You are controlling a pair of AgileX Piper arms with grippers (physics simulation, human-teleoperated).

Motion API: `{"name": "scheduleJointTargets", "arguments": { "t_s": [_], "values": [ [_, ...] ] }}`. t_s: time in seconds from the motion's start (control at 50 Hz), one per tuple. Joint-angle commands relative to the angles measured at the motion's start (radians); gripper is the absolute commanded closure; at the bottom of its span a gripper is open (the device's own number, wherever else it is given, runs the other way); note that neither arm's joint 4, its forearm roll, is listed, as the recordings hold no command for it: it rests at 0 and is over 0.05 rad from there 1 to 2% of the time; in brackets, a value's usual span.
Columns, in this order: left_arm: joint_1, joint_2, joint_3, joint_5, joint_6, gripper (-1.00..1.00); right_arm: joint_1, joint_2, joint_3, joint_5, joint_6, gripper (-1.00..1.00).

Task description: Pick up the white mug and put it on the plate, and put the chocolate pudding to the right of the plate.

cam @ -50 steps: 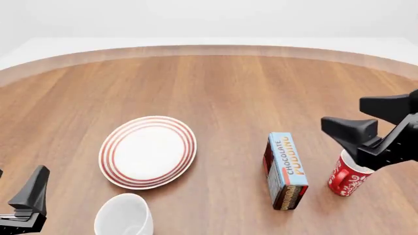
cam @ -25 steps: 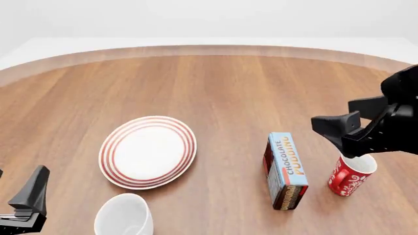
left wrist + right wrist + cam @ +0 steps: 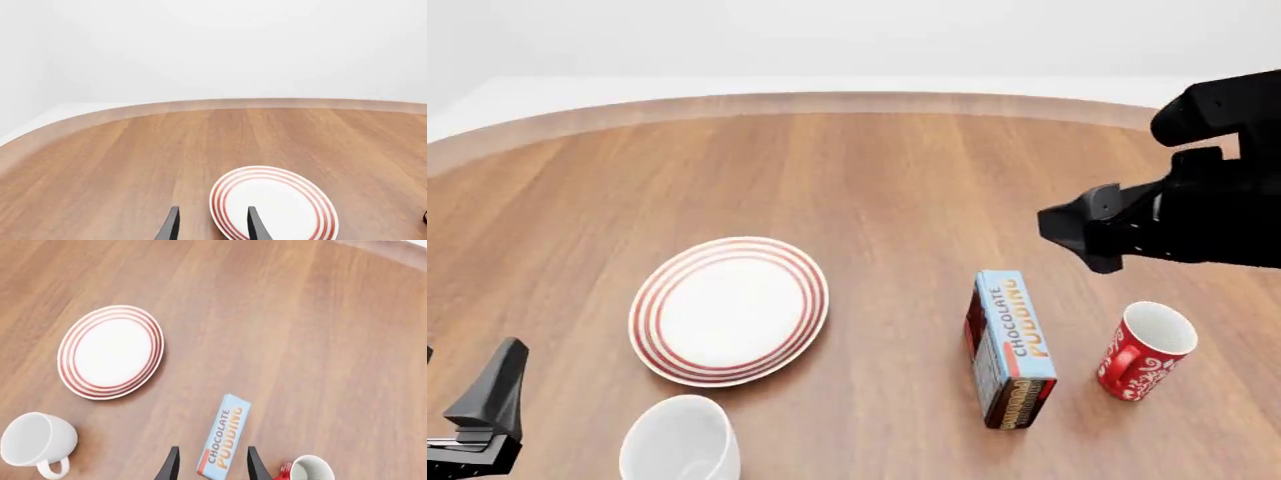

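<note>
Nothing's done yet: the mug (image 3: 679,439) sits at the near table (image 3: 881,170) edge, off the plate (image 3: 729,309). The pudding (image 3: 1012,348) lies well right of it, ungrabbed. Both claws, left (image 3: 210,227) and right (image 3: 210,465), are spread apart, empty.

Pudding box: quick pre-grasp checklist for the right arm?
1. Right gripper open: ok, fingers apart.
2. Gripper empty: ok.
3. Pudding box unobstructed: ok, stands on its long edge, apart from the red mug.
4. Gripper lined up over box: cannot tell; in the right wrist view the box sits just ahead of the fingers, height unclear.
5. Plate empty: ok; white mug not yet on it.
6. Left gripper out of the way: ok.
</note>
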Motion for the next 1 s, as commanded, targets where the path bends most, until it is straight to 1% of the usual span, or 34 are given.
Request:
{"name": "scheduleJointTargets", "arguments": {
  "t_s": [0.02,0.2,0.38,0.4,0.44,0.46,0.52,0.58,0.6,0.64,0.66,0.7,0.74,0.8,0.9,0.92,0.94,0.96,1.0],
  "values": [
    [0.000,0.000,0.000,0.000,0.000,-1.00,-0.023,0.077,-0.035,0.010,0.020,-1.00],
    [0.000,0.000,0.000,0.000,0.000,-1.00,-0.034,0.123,-0.044,0.006,0.018,-1.00],
    [0.000,0.000,0.000,0.000,0.000,-1.00,-0.052,0.150,-0.061,0.028,0.035,-1.00],
    [0.000,0.000,0.000,0.000,0.000,-1.00,-0.050,0.153,-0.061,0.032,0.050,-1.00],
    [0.000,0.000,0.000,0.000,0.000,-1.00,-0.050,0.153,-0.061,0.032,0.050,-1.00],
    [0.000,0.000,0.000,0.000,0.000,-1.00,-0.040,0.162,-0.067,0.037,0.089,-1.00],
    [0.000,0.000,0.000,0.000,0.000,-1.00,-0.053,0.165,-0.066,0.039,0.073,-1.00],
    [0.000,0.000,0.000,0.000,0.000,-1.00,-0.052,0.180,-0.070,0.044,0.106,-1.00],
    [0.000,0.000,0.000,0.000,0.000,-1.00,-0.049,0.181,-0.069,0.045,0.136,-1.00],
    [0.000,0.000,0.000,0.000,0.000,-1.00,-0.051,0.184,-0.076,0.052,0.129,-1.00],
    [0.000,0.000,0.000,0.000,0.000,-1.00,-0.046,0.186,-0.075,0.055,0.152,-1.00],
    [0.000,0.000,0.000,0.000,0.000,-1.00,-0.045,0.190,-0.077,0.059,0.152,-1.00],
    [0.000,0.000,0.000,0.000,0.000,-1.00,-0.030,0.198,-0.072,0.060,0.201,-1.00],
    [0.000,0.000,0.000,0.000,0.000,-1.00,-0.039,0.200,-0.068,0.066,0.185,-1.00],
    [0.000,0.000,0.000,0.000,0.000,-1.00,-0.041,0.216,-0.062,0.068,0.194,-1.00],
    [0.000,0.000,0.000,0.000,0.000,-1.00,-0.036,0.219,-0.059,0.068,0.212,-1.00],
    [0.000,0.000,0.000,0.000,0.000,-1.00,-0.042,0.222,-0.058,0.070,0.196,-1.00],
    [0.000,0.000,0.000,0.000,0.000,-1.00,-0.039,0.226,-0.056,0.069,0.214,-1.00],
    [0.000,0.000,0.000,0.000,0.000,-1.00,-0.047,0.229,-0.055,0.072,0.196,-1.00]
  ]
}}
